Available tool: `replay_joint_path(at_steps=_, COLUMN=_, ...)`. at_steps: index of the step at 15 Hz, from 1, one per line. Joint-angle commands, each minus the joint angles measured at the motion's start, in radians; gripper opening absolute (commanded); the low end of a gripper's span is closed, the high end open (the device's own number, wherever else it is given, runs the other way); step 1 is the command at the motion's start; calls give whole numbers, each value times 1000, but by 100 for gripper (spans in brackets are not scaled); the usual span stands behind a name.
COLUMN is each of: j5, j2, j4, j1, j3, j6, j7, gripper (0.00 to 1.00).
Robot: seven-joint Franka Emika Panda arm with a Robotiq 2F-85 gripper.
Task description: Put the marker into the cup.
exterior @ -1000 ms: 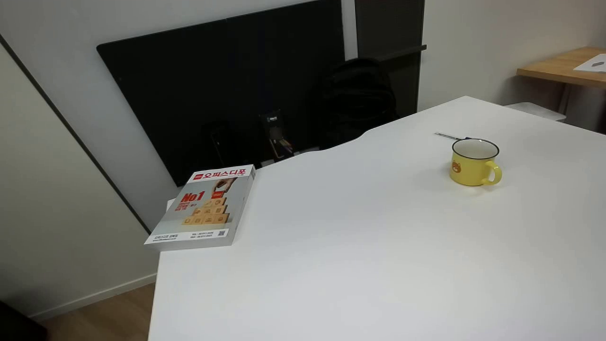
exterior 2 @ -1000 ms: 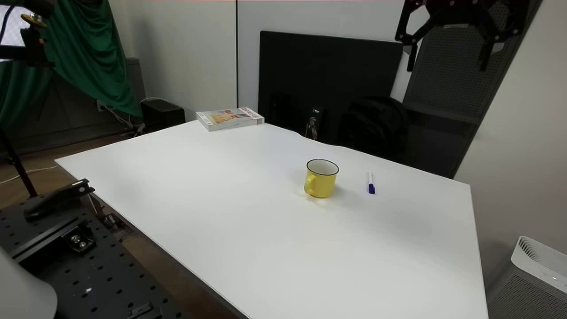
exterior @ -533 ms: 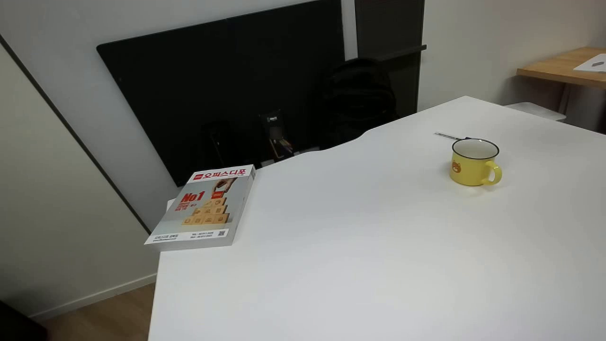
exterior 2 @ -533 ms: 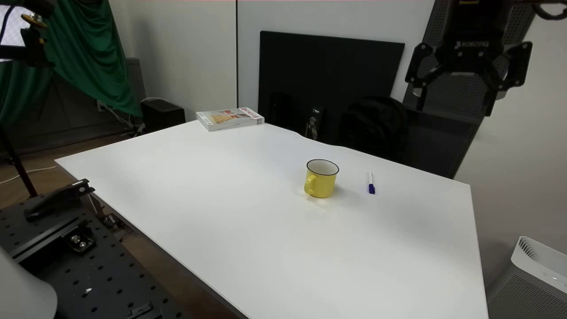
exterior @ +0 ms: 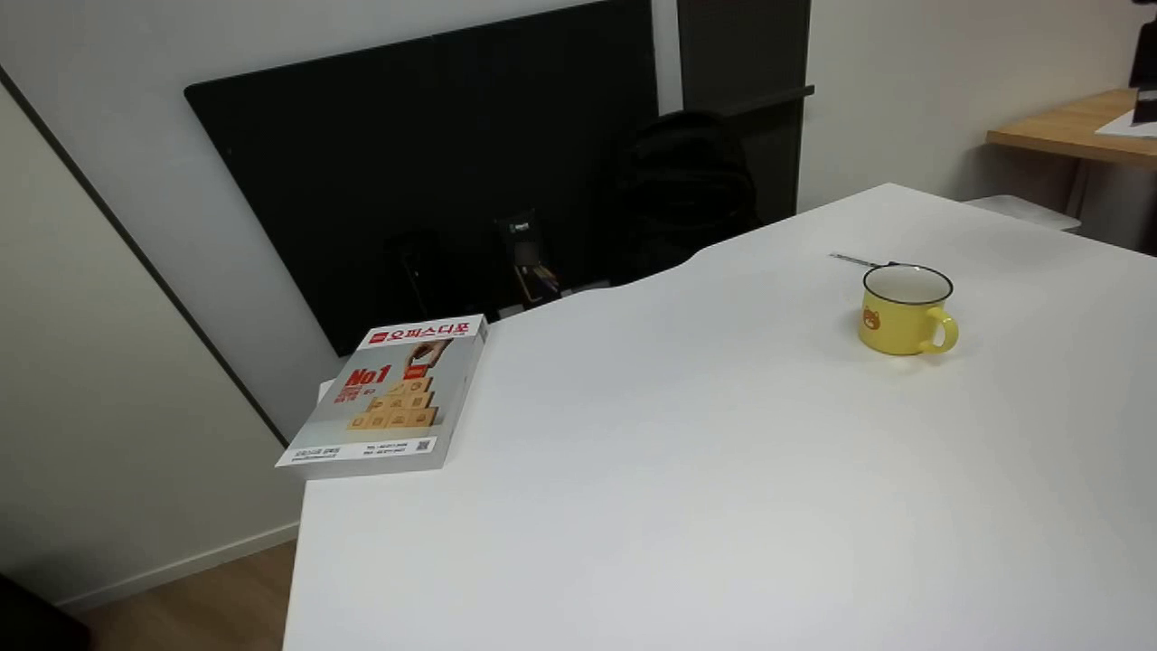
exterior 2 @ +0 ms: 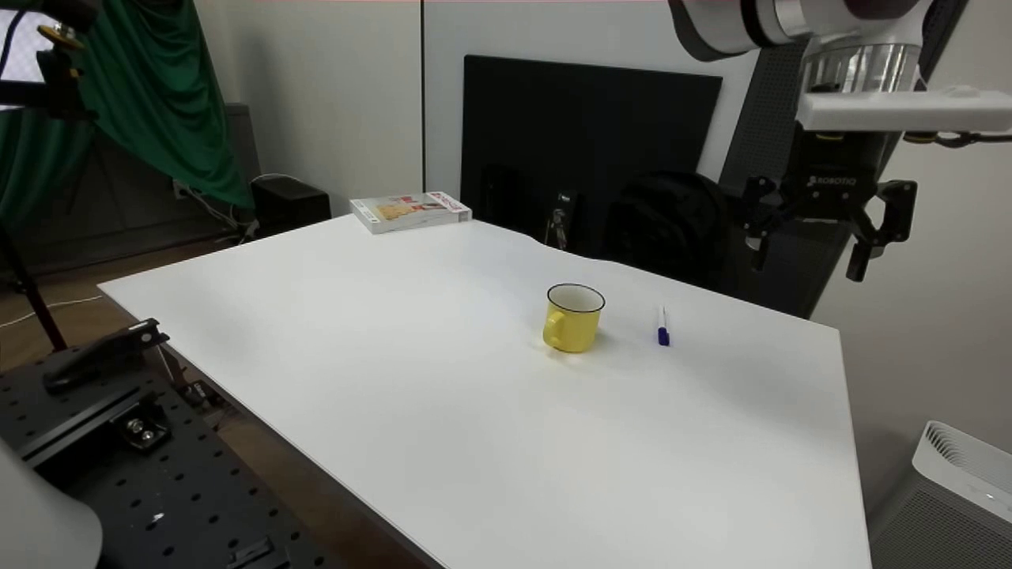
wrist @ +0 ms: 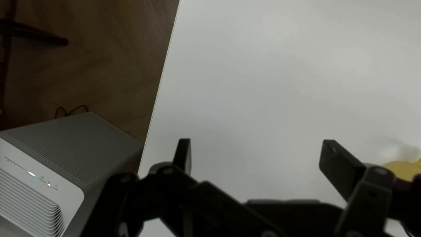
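Observation:
The marker (exterior 2: 662,327), thin and white with a dark blue cap, lies on the white table right of the cup. It also shows in an exterior view (exterior: 857,260), its capped end partly behind the cup. The yellow cup (exterior 2: 574,328) stands upright, also in an exterior view (exterior: 890,327), and a bit of it shows at the wrist view's right edge (wrist: 403,169). My gripper (exterior 2: 808,265) is open and empty, high above the table, right of marker and cup. Its spread fingers also show in the wrist view (wrist: 256,154); the marker is out of view there.
A thick red-and-white book (exterior: 389,398) lies at the table's (exterior 2: 443,395) far edge, also in an exterior view (exterior 2: 411,212). A white air purifier (exterior 2: 949,490) stands on the floor beside the table, also in the wrist view (wrist: 72,154). A black backpack (exterior 2: 672,225) is behind the table.
My open gripper has come down from the top of the picture, and more of the arm shows. A dark part of it now appears at an exterior view's right edge. Marker and cup have not moved.

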Motion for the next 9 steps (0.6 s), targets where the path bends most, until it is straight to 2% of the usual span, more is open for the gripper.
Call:
replay_joint_path(at_steps=1, j5=-15, j2=172, j4=229, j1=-27, j3=39, j6=-7, j7=11, gripper=100)
replay_joint_path(at_steps=9, j5=10, j2=351, j4=462, j1=-18, j3=89, j6=-29, j7=51, gripper=100)
